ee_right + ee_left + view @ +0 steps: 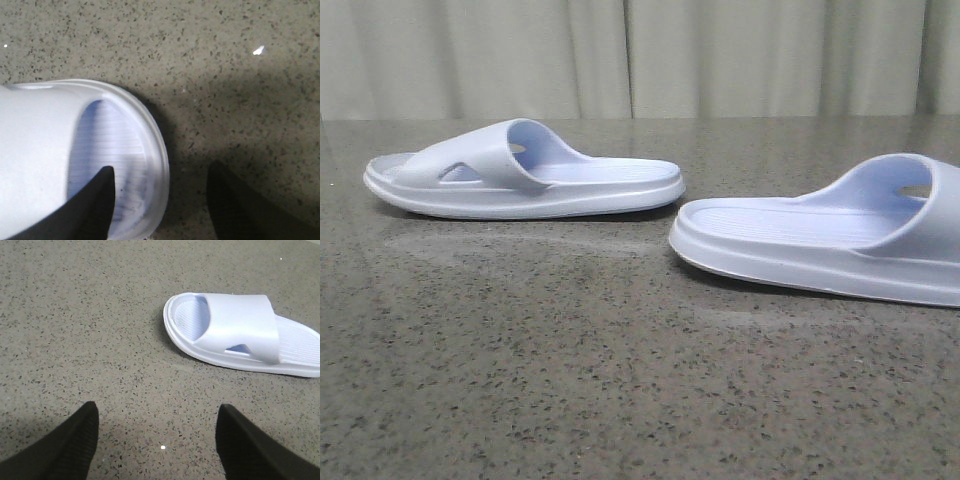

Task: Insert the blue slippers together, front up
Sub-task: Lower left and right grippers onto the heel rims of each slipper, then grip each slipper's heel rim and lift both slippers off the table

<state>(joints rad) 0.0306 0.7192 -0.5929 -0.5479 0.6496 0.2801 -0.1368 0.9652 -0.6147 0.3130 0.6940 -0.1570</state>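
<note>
Neither gripper appears in the front view, where the two blue slippers lie flat, soles down, on a dark speckled stone table [620, 380] before a pale curtain [620, 55]. One slipper, the left slipper [520, 180], sits at the upper left of the frame with its wide strap and triangular cut-out toward the left edge and its heel pointing toward the centre. Its mate, the right slipper [830, 240], lies at the right edge, partly cut off by the frame, with its heel toward the centre and its strap at the far right; the two heels are near each other but apart, with bare table between them. From the left wrist view, the left gripper [157, 440] hangs above the table with its two black fingers [65, 450] spread wide and nothing between them; the left slipper [240, 332] lies at the upper right of the frame, well clear of the fingers, its strap, cut-out and ribbed footbed showing. From the right wrist view, the right gripper [160, 205] is also spread apart, holding nothing; one finger [92, 207] overlaps the open toe end of the right slipper [45, 150], which fills the lower left of the frame, while the other finger is over bare table just beside the slipper's rim. Whether that finger touches the slipper cannot be told.
</note>
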